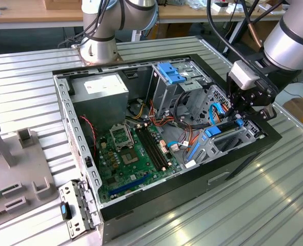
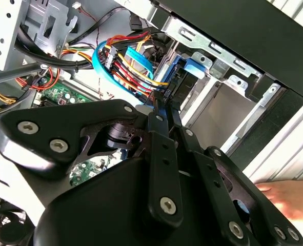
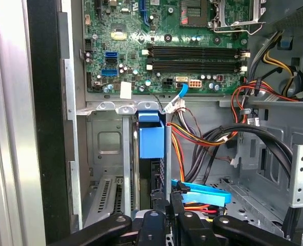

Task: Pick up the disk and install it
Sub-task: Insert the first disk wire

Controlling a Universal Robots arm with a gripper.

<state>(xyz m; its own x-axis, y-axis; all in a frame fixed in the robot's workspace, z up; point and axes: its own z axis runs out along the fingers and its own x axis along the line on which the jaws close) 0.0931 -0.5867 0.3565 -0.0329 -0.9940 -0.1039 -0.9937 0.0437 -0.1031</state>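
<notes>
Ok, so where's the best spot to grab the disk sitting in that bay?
Probably by its exposed edge, pinching across the two flat faces and coming from above. The disk stands on edge in the bay with metal walls close beside it, so only that edge looks free.

The gripper (image 1: 239, 119) hangs over the blue-framed disk (image 1: 219, 131) inside the open computer case (image 1: 192, 177).

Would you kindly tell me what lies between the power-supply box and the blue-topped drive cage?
In the exterior view, a bundle of yellow, red and black wires fills the gap between the power-supply box and the drive cage.
</notes>
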